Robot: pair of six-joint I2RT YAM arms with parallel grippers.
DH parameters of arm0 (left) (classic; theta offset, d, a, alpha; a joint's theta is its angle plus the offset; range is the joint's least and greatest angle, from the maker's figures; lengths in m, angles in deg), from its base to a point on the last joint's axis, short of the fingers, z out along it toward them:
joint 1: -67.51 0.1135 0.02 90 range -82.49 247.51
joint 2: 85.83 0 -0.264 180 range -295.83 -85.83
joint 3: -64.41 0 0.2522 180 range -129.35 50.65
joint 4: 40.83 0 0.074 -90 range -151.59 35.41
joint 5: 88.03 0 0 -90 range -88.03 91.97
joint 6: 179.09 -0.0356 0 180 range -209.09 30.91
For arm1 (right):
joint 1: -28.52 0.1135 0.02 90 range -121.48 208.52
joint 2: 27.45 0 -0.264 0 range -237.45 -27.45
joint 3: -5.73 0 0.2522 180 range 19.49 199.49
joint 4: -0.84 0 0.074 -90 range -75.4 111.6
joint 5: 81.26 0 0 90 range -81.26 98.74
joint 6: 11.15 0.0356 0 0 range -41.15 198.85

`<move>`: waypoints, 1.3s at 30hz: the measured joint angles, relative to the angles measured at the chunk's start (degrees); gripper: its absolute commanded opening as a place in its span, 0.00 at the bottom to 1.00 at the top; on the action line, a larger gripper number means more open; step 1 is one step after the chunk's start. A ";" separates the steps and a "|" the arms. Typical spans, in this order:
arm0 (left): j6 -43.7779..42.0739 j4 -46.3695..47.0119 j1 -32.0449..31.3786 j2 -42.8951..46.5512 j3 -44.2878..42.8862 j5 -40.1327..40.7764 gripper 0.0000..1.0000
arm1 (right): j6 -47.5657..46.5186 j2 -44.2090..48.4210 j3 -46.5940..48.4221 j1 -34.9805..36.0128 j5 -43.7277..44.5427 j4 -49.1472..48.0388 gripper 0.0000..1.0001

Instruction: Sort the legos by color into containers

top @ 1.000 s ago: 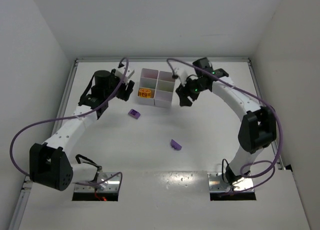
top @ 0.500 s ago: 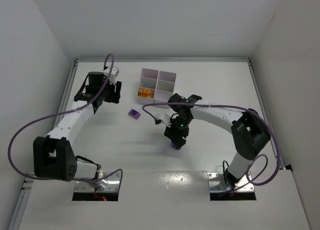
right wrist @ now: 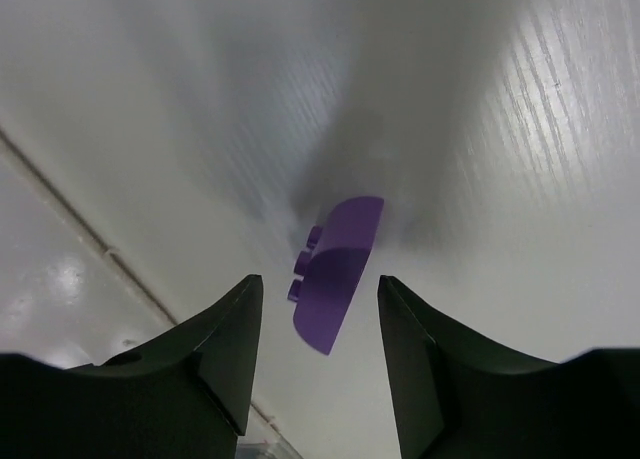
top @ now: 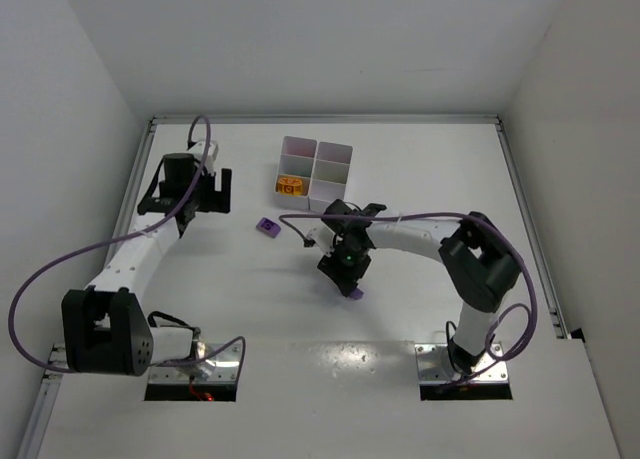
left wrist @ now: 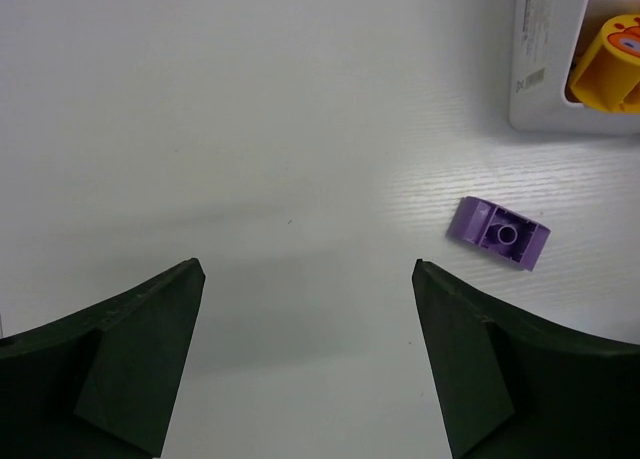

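Middle purple lego (right wrist: pixel 335 264): sits loose on the table (top: pixel 430 179), about dead center of the overhead frame, well below the tray.
Right gripper (right wrist: pixel 318 281): down over that lego with one finger on each side. The jaws are apart and there's a visible gap on one side, so no pinch yet.
Left purple lego (left wrist: pixel 498 233): studs-down on the table, just below-left of the tray's lower left corner, with nothing touching it.
Left gripper (left wrist: pixel 305 279): spread wide with nothing between the fingers, hovering off to the left of that lego.
Container tray (top: pixel 315 139): upper middle of the overhead frame. An orange piece (top: pixel 290 186) sits in its lower left compartment, and the left wrist view catches a sliver of green in the one behind. The rest is too small to read.
Progress: looks mostly done, since only the two purple ones are out on the table and neither is gripped yet.
Vs a second ago: both grippers were right up at the tray, one on each side. Now the right one has swung down to the middle lego with its jaws narrowing, and the left one has backed off to the left and opened up. Both purple legos and the orange piece haven't budged.
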 measured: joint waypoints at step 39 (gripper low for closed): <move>-1.88 -0.24 3.76 -0.33 1.62 -16.83 1.00 | -30.95 -29.97 60.04 -11.52 4.87 18.34 0.11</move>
